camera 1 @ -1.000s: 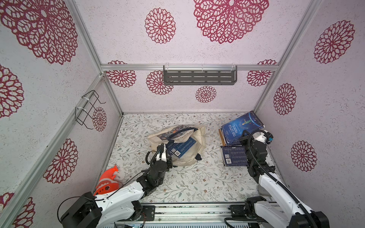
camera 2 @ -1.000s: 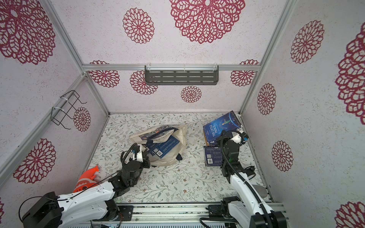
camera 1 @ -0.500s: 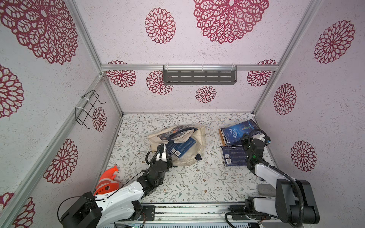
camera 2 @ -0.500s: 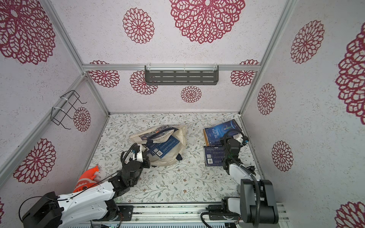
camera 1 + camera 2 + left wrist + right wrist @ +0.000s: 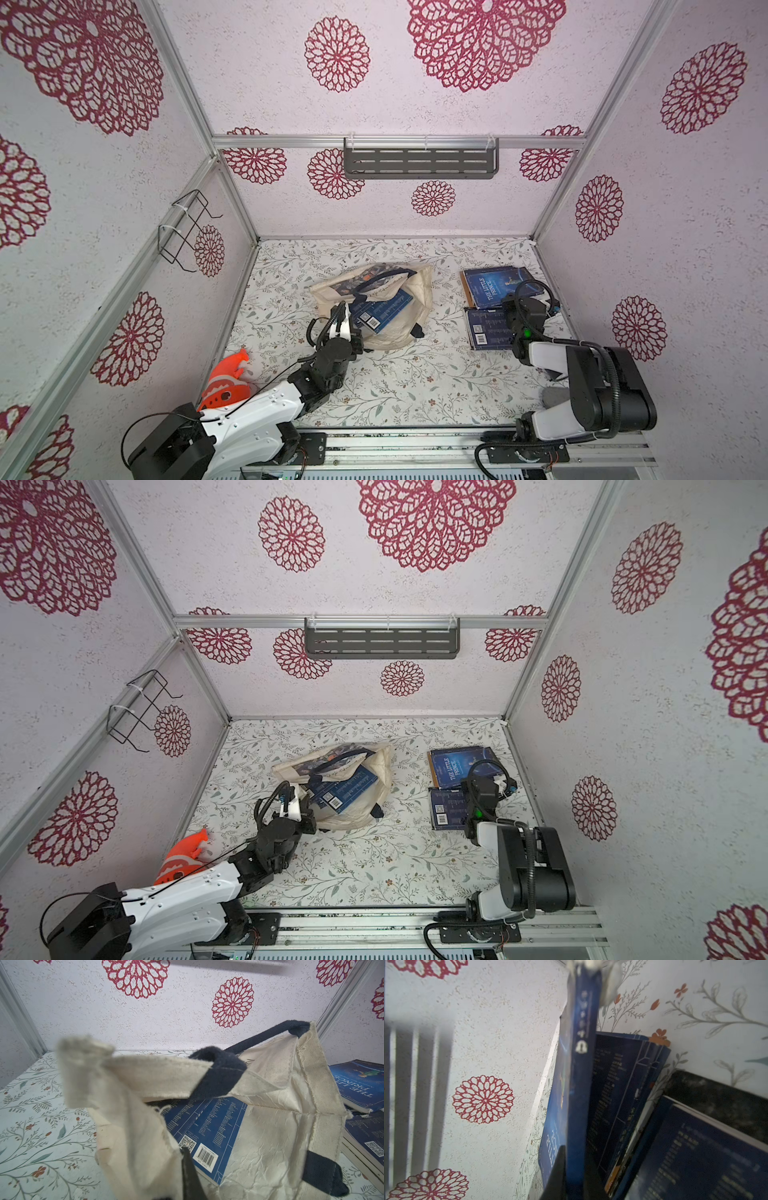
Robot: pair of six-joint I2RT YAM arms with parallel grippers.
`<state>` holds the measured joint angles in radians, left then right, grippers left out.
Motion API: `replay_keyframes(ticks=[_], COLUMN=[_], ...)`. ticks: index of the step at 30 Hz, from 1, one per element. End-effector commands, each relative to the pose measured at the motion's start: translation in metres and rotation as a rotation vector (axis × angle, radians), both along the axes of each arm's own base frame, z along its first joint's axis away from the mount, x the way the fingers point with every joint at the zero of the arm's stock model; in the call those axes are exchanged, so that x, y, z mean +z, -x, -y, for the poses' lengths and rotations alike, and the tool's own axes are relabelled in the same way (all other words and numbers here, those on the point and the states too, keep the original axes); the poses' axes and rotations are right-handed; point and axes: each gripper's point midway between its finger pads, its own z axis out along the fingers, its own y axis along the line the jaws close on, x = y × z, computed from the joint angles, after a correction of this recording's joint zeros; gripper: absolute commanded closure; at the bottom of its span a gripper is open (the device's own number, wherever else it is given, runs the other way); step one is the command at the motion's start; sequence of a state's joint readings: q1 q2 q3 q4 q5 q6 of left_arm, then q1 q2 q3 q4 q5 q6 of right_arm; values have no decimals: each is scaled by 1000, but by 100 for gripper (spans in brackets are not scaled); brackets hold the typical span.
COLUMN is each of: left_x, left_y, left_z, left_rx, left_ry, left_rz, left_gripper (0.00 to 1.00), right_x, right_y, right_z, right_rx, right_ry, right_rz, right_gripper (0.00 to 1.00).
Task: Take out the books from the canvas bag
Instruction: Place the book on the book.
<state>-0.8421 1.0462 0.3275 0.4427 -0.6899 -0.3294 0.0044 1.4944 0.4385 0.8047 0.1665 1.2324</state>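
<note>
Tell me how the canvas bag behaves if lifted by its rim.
Likely floppy: the canvas bag is creased and slumped, so it should sag, not hold shape. The book lying in its mouth would probably slide as the cloth tilts.

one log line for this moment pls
left gripper: shut on canvas bag rim | right gripper: shut on held book, by the stacked books | bag: blue book inside | task: unfinished

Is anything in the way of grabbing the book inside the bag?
A bit. The barcode end of the book is uncovered, but a navy strap and the canvas bag's rim, pinched by the left gripper, cross over its other end.
</note>
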Motion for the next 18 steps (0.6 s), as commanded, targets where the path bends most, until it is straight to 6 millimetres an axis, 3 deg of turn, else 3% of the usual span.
replay_keyframes(ticks=[1, 9, 13, 18], left_x=[16, 17, 18, 18], left_y=[0, 0, 0, 1], left_z=[10, 9, 10, 9], left_rx=[-21, -22, -25, -26], left_ry=[34, 33, 36, 37], left_rz=[30, 32, 32, 33], left_gripper=[100, 100, 100, 100], right_x=[28, 21, 16, 10], right_y=[-18, -25, -23, -18], right_z=[9, 10, 7, 0], right_rx=[-53, -60, -38, -6], right_ry=[-31, -36, -33, -62], right_rz=[120, 94, 75, 58], right_gripper=[100, 99, 80, 48])
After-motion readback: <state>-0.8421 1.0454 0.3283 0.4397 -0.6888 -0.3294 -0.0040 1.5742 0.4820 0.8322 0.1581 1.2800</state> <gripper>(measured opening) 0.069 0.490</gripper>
